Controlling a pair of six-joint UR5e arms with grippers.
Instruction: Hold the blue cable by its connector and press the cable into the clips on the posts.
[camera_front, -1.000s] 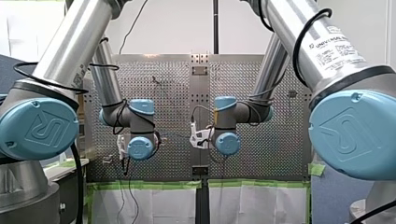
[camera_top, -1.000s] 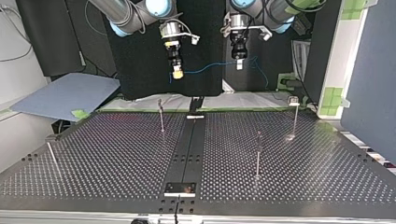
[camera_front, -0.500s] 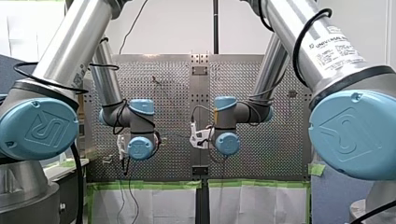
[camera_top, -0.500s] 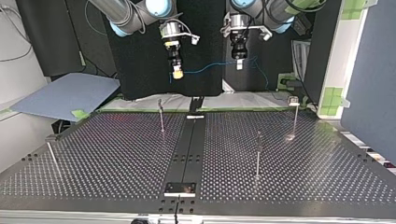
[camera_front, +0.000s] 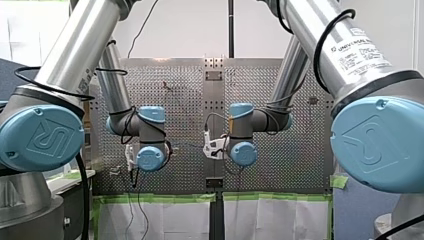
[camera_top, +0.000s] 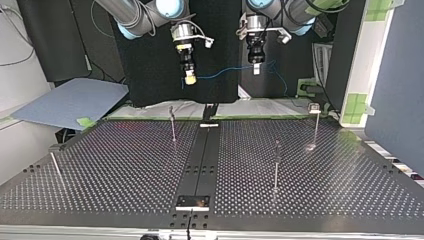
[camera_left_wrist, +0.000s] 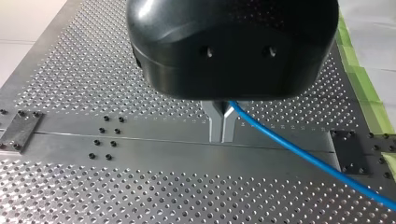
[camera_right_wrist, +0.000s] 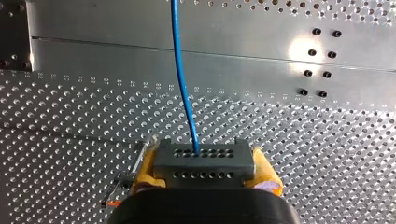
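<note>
Right pincer: its yellow pads are clamped on the two ends of the grey connector. You can see the blue cable leave one of the connector's holes and run straight ahead over the perforated surface. Left pincer: the metal fingers are drawn together, closed on the cable further along its length. In your left wrist view the cable comes out beside the fingers and slants away over the plain centre strip. In the top view both pincers hang high, side by side, in front of a black backdrop. The cable is strung between them in a shallow sag, and its remainder loops past the left pincer and trails downward. Four thin posts stand upright on the surface, well below the cable and apart from it. The one at the view's far right carries a pale clip head. Clips on the others are too small for you to make out.
</note>
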